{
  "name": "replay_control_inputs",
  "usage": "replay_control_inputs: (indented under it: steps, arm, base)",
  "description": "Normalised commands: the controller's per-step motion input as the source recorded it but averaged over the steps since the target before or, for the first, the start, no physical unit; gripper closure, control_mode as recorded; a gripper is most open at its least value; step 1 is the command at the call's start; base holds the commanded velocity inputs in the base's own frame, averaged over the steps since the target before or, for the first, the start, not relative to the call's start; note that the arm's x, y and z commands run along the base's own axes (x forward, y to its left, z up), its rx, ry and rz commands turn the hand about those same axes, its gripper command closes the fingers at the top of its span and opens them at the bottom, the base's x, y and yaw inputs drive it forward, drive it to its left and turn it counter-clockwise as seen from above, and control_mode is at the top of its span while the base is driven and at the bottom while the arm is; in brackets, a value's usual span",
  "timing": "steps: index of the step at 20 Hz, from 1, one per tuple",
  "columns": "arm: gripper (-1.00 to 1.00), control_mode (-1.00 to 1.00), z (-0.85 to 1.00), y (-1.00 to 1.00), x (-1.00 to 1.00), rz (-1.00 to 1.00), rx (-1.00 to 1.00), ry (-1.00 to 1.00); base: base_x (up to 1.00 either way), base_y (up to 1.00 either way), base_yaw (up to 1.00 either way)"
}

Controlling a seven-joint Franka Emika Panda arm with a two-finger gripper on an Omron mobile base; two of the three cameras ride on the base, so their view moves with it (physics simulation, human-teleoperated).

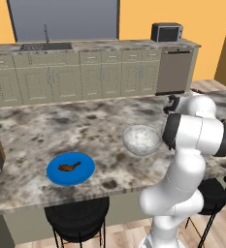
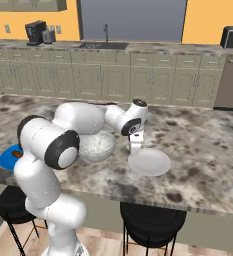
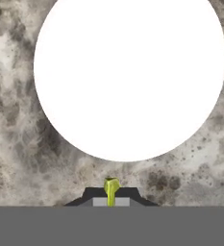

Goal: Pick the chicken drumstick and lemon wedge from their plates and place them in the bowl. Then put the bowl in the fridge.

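Observation:
My gripper (image 3: 111, 196) is shut on the lemon wedge (image 3: 111, 188), a small yellow-green piece pinched between the dark fingertips. It hangs just above the counter, at the near rim of the pale plate (image 3: 128, 72). From the right base view the hand (image 2: 134, 142) points down at the left edge of that plate (image 2: 153, 164), with the speckled bowl (image 2: 97, 146) just to its left. The bowl (image 1: 141, 139) stands empty in the left base view. The chicken drumstick (image 1: 69, 167) lies on the blue plate (image 1: 83, 175), further left on the island.
The marble island counter (image 1: 46, 131) carries everything. Black stools (image 1: 78, 220) stand under its near edge. Behind are beige cabinets with a sink (image 1: 45, 47), a microwave (image 1: 167, 32), a dishwasher (image 1: 174, 70) and a coffee machine (image 2: 35, 32).

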Motion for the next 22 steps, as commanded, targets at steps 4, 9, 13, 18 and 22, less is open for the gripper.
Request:
replay_control_inputs:
  steps: [4, 9, 13, 18, 22]
  arm:
    - [1.00, -1.00, 0.29, 0.58, 0.00, 0.11, -0.02, -0.01]
    - [1.00, -1.00, 0.15, 0.60, 0.00, 0.13, 0.00, -0.02]
    - [1.00, -1.00, 0.13, 0.51, 0.06, 0.15, 0.00, -0.01]
    - [1.00, -1.00, 0.01, 0.48, 0.18, 0.12, 0.00, -0.12]
    - [1.00, -1.00, -0.15, 0.37, 0.25, 0.07, 0.00, -0.09]
  base:
    - [0.00, 0.00, 0.00]
    - [0.00, 0.00, 0.00]
    - [0.00, 0.00, 0.00]
    - [0.00, 0.00, 0.00]
    - [0.00, 0.00, 0.00]
